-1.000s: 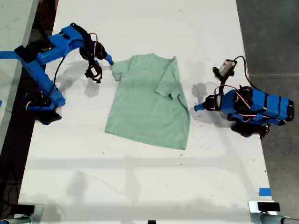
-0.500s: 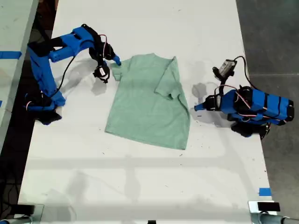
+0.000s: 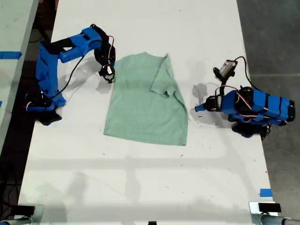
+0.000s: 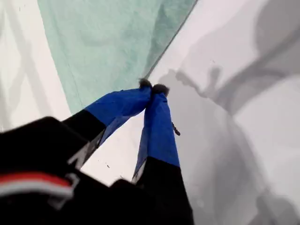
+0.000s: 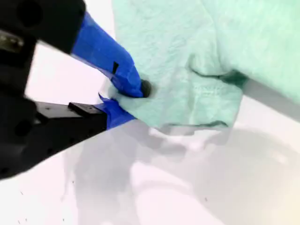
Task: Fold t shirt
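My second gripper (image 5: 129, 96) pinches the sleeve edge of the t shirt (image 3: 145, 101), whose body stretches away from it across the tabletop (image 3: 140, 178). My first gripper (image 4: 152, 87), fingers pressed together and empty, sits beyond the shirt's opposite side.

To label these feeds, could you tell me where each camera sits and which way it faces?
Exterior view: overhead, looking down at the table; both arms show, the shirt between them.
First wrist view: on my first gripper, looking along its shut jaws toward the shirt's edge.
Second wrist view: on my second gripper, facing the shirt cloth it clamps.
All three share the shirt.
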